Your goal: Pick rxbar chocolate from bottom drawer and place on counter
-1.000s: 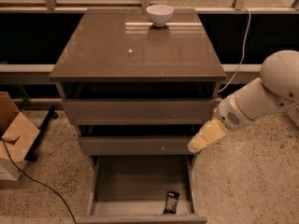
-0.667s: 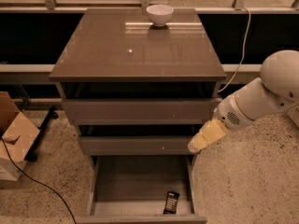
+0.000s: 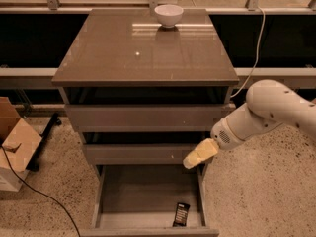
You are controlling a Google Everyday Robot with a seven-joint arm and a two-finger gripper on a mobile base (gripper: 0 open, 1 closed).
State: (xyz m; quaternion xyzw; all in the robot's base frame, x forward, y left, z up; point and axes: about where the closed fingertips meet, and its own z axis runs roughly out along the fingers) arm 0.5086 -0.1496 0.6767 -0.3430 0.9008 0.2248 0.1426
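One rxbar chocolate (image 3: 181, 214) lies near-right in the open bottom drawer (image 3: 140, 191). The end effector (image 3: 200, 153) hangs above the drawer's right wall, touching nothing; open or closed, cannot tell. The surface (image 3: 148, 53) holds a far bowl (image 3: 168, 15).

Likely a lab: speckled floor (image 3: 256, 201), loose cable (image 3: 39, 194), cardboard box (image 3: 15, 147), claw (image 3: 200, 153) beside the drawer cabinet (image 3: 148, 117).

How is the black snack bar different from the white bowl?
The black-wrapped snack bar is flat and dark; the round white bowl is pale and deep. The bar lies in the open bottom drawer; the bowl stands on the glossy counter. The yellowish gripper, above the drawer's right side, touches neither.
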